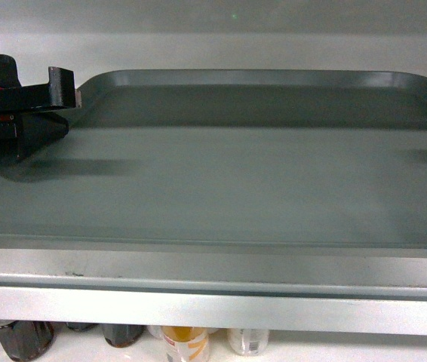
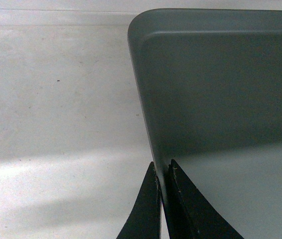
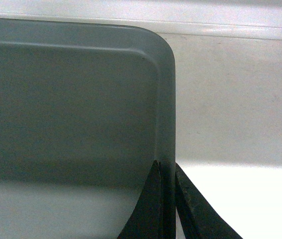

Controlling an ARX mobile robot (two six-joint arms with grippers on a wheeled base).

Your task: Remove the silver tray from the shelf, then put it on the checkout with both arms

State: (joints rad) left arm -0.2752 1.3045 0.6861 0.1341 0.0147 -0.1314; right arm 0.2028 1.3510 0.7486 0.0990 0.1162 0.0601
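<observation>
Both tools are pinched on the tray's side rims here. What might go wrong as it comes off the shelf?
1. Each tool grips only the thin rim: the left tool and right tool clamp opposite edges of the wide tray, so it may slip or sag.
2. Uneven pulling by the arms could twist the tray out of one grip.
3. The tray may drag on the shelf lip; bottles stand below.
</observation>
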